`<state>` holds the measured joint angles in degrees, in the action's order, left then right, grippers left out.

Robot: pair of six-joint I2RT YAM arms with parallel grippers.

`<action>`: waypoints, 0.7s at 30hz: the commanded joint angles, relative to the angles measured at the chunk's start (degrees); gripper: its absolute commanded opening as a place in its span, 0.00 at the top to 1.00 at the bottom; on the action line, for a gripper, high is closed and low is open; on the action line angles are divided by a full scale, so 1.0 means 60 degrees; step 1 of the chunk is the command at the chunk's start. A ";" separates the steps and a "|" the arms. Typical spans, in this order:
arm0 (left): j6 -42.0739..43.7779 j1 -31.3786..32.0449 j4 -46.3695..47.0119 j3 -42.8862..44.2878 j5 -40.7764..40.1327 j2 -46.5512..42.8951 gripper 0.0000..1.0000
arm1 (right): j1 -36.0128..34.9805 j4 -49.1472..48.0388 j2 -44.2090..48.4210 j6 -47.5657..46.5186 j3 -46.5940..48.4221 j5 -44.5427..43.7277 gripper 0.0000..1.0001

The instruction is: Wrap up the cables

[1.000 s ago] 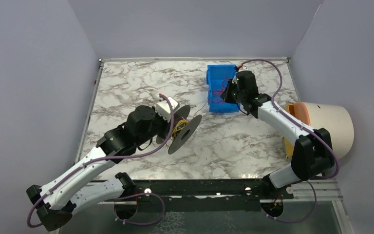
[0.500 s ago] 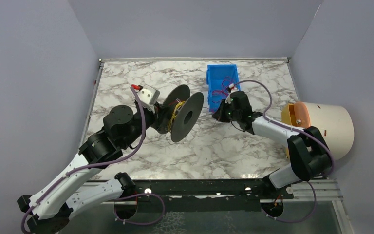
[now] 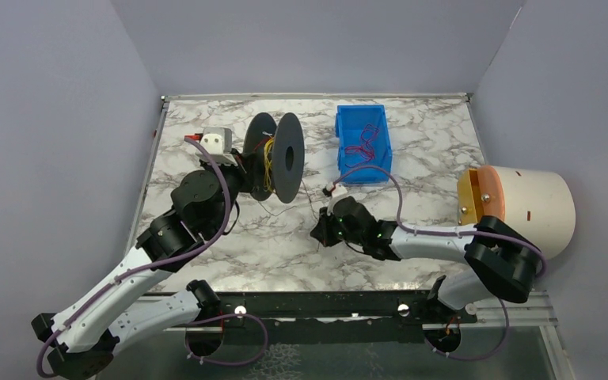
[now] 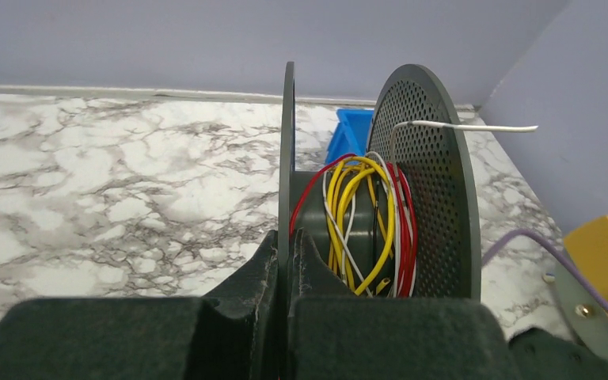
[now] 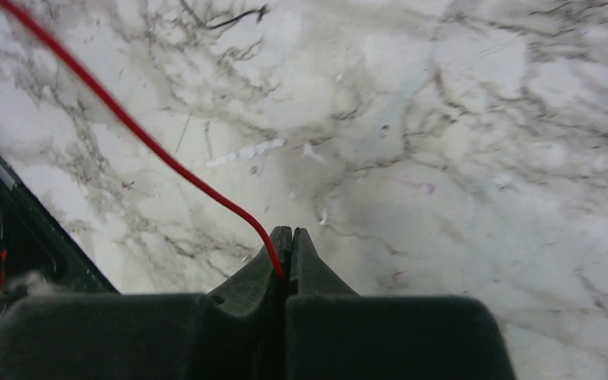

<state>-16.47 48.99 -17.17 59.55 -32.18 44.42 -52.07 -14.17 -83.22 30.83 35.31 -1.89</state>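
Observation:
A black cable spool [image 3: 277,157] is held upright in the air, well above the table, with yellow, red and white cables [image 4: 364,214] wound on its core. My left gripper [image 4: 289,237] is shut on the spool's near flange [image 4: 287,158] and holds it up. My right gripper [image 5: 289,236] is shut on a thin red cable [image 5: 134,131], low over the marble near the table's middle [image 3: 321,232]. The red cable runs from the jaws up and left toward the spool. A white cable end [image 4: 475,127] sticks out past the perforated flange [image 4: 431,174].
A blue bin [image 3: 362,142] with more red cables inside sits at the back right. A large cream cylinder with an orange face [image 3: 522,207] lies at the right edge. Grey walls enclose the marble table [image 3: 206,134]. A black rail [image 3: 324,305] runs along the near edge.
My left gripper has lifted and turned the spool upright, moving it back and left. My right gripper has pulled the red cable from the blue bin toward the near middle of the table.

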 commanded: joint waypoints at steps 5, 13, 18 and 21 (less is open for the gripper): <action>-0.0404 0.0040 0.1276 -0.0034 -0.2261 0.0241 1.00 | -0.2706 0.0605 0.0059 -0.0150 0.0823 -0.2383 0.99; 0.0146 0.0023 0.1109 -0.0122 -0.3143 0.0971 1.00 | -0.4871 0.1998 -0.0037 -0.0202 0.2166 -0.3626 0.99; 0.0414 0.0023 0.0796 -0.0208 -0.3482 0.1417 1.00 | -0.5585 0.3274 0.0233 -0.0257 0.3263 -0.4261 0.99; 0.0615 0.0024 0.0617 -0.0298 -0.3333 0.1702 1.00 | -0.5632 0.4098 0.0350 -0.0391 0.3947 -0.4190 0.99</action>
<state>-14.52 49.15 -16.43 57.84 -49.12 53.65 -84.97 1.76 -83.09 29.85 53.84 -23.44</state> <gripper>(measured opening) 0.027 0.017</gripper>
